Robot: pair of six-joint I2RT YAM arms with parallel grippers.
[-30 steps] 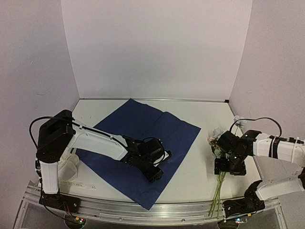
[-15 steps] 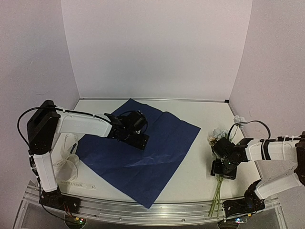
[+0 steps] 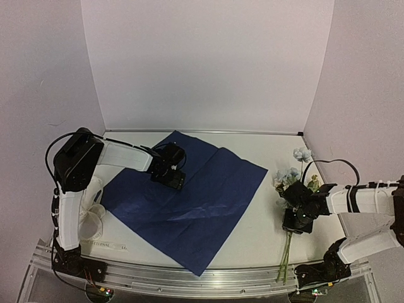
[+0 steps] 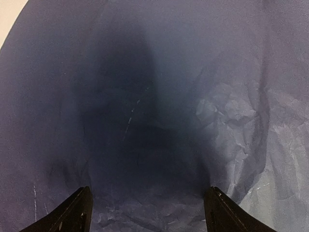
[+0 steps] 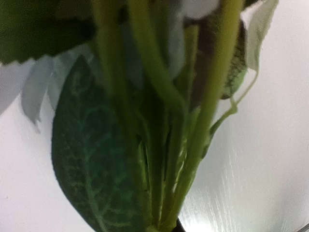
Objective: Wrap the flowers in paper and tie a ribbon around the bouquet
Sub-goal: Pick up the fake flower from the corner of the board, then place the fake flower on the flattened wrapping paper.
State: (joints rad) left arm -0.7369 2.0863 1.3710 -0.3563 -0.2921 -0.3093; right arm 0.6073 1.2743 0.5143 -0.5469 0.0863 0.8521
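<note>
The blue paper (image 3: 189, 202) lies spread flat mid-table. My left gripper (image 3: 169, 172) hovers open over its far-left part; in the left wrist view creased paper (image 4: 159, 96) fills the frame between the two spread fingertips (image 4: 72, 217), nothing held. At the right, my right gripper (image 3: 295, 219) is shut on the green stems of the flowers (image 3: 289, 178). Their pale blue and cream blooms point away from me and the stem ends trail toward the front edge. Stems and a veined leaf of the flowers (image 5: 159, 145) crowd the right wrist view. The cream ribbon (image 3: 90, 218) lies looped at the left. The bouquet is in view.
White walls close in the table (image 3: 271, 148) at the back and on both sides. A metal rail (image 3: 189, 281) runs along the front edge. The ribbon's loops sit right beside the left arm's upright base (image 3: 63, 233).
My left arm drew back from the paper's front part to its far-left part, jaws opening wider. My right gripper closed on the stems, and the blooms now stand higher.
</note>
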